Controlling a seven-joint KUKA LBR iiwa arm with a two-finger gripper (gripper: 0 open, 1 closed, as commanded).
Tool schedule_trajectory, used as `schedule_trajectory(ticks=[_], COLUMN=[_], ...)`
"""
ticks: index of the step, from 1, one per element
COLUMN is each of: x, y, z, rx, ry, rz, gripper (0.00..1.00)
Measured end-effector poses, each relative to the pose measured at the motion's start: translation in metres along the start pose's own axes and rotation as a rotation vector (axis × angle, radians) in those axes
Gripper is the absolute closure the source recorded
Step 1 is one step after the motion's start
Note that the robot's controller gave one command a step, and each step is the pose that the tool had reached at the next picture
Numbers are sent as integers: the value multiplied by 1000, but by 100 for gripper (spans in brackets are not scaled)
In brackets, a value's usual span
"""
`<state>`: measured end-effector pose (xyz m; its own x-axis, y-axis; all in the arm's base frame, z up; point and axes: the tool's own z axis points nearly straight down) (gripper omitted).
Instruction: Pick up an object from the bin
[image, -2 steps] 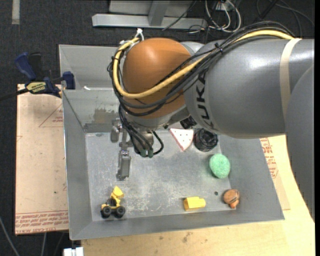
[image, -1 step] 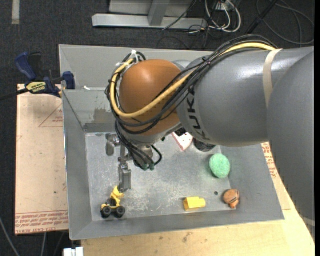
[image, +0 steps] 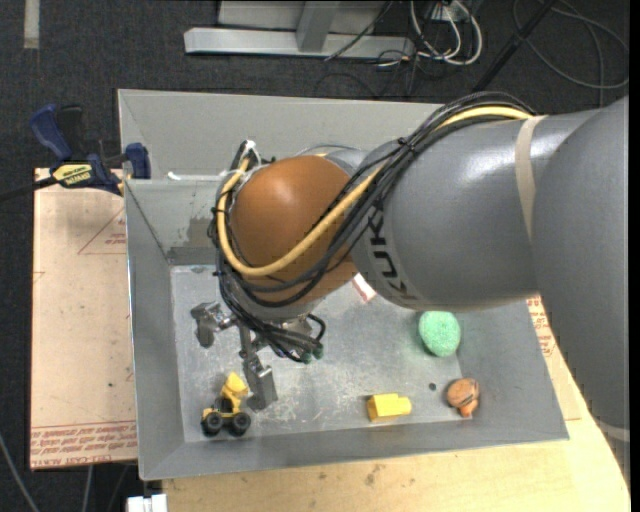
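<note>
Gripper (image: 256, 376) hangs low over the left half of the grey bin (image: 150, 330), its tip close to the floor. It is just beside a small yellow-and-black toy vehicle (image: 227, 409), which lies in the near left corner close to the front wall, slightly left of the tip and nearer the front wall. Whether the claw is apart or together cannot be told. The rounded orange wrist cover (image: 285, 225) and the black and yellow cables (image: 450, 115) looped round it hide much of the tool from above. The thick grey arm (image: 500, 210) crosses in from the right and covers the far part of the bin.

3 other things lie on the bare floor to the right, all well apart from the gripper:
- a yellow block (image: 388, 406) near the front wall
- a green rounded lump (image: 439, 333) farther back
- a small orange-brown piece (image: 462, 395) just right of the block, between the lump and the front wall
</note>
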<state>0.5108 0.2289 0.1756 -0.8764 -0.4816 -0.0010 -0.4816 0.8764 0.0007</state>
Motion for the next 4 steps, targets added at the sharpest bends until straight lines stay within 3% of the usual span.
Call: schedule_trajectory(ticks=[1,2,3,4], x=[25,16,0,0], y=[-4,1,12,12], z=[32,73,105,105], rx=[-1,0,-1,-1], ry=[0,0,-2,-2], rz=[-97,-363,-734,-734], gripper=[0,0,100,100])
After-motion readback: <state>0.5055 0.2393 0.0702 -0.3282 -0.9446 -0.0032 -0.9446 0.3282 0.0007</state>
